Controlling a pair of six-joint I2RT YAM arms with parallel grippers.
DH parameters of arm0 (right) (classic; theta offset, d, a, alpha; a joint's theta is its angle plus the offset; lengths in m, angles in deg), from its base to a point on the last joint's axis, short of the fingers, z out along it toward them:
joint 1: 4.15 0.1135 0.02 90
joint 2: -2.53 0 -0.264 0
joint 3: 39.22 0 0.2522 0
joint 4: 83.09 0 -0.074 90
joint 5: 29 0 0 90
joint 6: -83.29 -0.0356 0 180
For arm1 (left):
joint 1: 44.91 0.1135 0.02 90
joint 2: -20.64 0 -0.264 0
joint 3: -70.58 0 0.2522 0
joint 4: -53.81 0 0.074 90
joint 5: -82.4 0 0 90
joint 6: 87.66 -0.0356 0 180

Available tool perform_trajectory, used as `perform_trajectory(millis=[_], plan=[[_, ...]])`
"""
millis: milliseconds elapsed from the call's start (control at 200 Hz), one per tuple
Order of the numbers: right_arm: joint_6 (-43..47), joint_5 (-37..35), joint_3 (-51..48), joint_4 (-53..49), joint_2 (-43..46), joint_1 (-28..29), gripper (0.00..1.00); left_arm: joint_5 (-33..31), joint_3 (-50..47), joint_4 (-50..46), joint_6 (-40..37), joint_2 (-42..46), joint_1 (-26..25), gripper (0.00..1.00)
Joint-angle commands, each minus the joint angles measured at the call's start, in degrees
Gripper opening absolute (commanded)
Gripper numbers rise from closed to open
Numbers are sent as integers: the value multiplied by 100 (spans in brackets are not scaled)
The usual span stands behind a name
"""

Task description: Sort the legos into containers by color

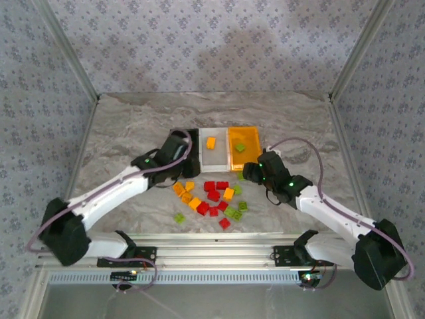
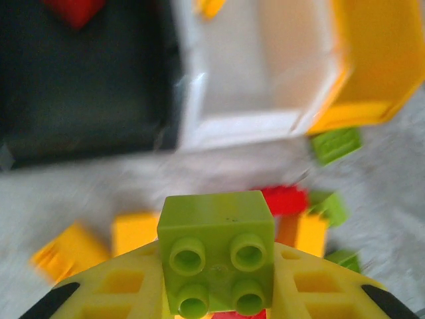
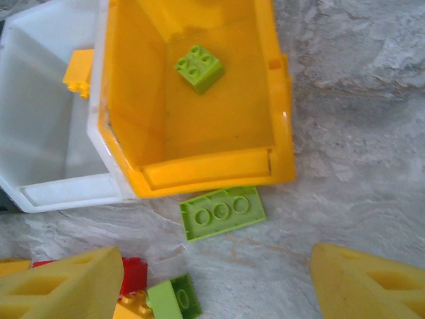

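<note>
My left gripper [image 2: 216, 272] is shut on a lime green lego [image 2: 216, 249], held studs toward the camera above the loose legos, in front of the containers. The black bin [image 2: 80, 80] holds a red lego [image 2: 73, 8]. The white bin [image 3: 46, 133] holds an orange-yellow lego [image 3: 78, 72]. The orange bin [image 3: 219, 171] holds a green lego [image 3: 198, 68]. My right gripper [image 3: 219, 279] stands open over the table just in front of the orange bin. A flat green lego [image 3: 222, 211] lies upside down between its fingers and that bin.
Several loose red, orange-yellow and green legos [image 1: 214, 193] lie scattered on the marble table [image 1: 133, 119] in front of the bin row. The left gripper [image 1: 189, 166] hangs at the black bin's near side, the right gripper [image 1: 252, 171] by the orange bin [image 1: 244, 147]. Patterned walls enclose the table.
</note>
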Motion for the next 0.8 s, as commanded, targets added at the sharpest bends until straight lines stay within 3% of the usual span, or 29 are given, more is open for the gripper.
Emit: perform_trajectory(millis=[0, 190, 470, 795], plan=[[-226, -270, -188, -357, 296, -22, 76, 195, 1014, 384, -330, -959, -208, 27], [-359, -326, -513, -650, 716, -122, 76, 491, 3137, 116, -571, -2793, -444, 25], [-426, -301, -770, -701, 991, -208, 77, 510, 5521, -834, -800, -4706, -494, 27], [-365, -107, -764, -671, 1096, -235, 79, 463, 6684, -1267, -831, -5389, -502, 65]])
